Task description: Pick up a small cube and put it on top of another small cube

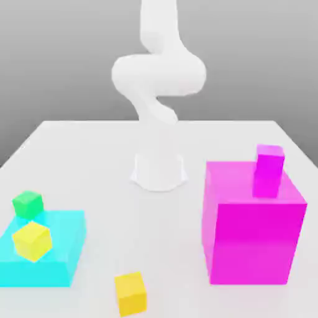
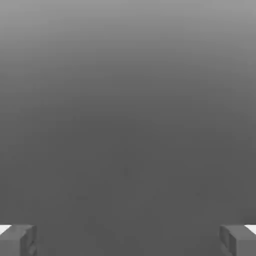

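Fingers (image 2: 19,241) sit at the two lower corners of your hand view, spread wide apart with nothing between them, and beyond them you see blank grey background, so your hand is aimed away from the tabletop (image 1: 155,143).

Outward from there, in the exterior view, the golden small cube (image 1: 131,293) lies on the tabletop at its near edge, just off the near corner of the cyan slab (image 1: 65,245). The green cube (image 1: 28,204) sits at the slab's far corner; whether it rests on the slab or behind it, you cannot tell. A paler lemon-yellow cube (image 1: 31,240) stands on the slab, between the two and close to the green one.

Your main risk is mistaking that paler cube for the golden one, since their colours are close. On placing, a descent toward the green cube could clip the lemon-yellow neighbour, and an off-centre release would likely let the golden cube slide off.

Your arm (image 1: 156,81) is cut off at the exterior view's top. A small magenta block (image 1: 269,169) on the large magenta box (image 1: 251,239) stands well apart.
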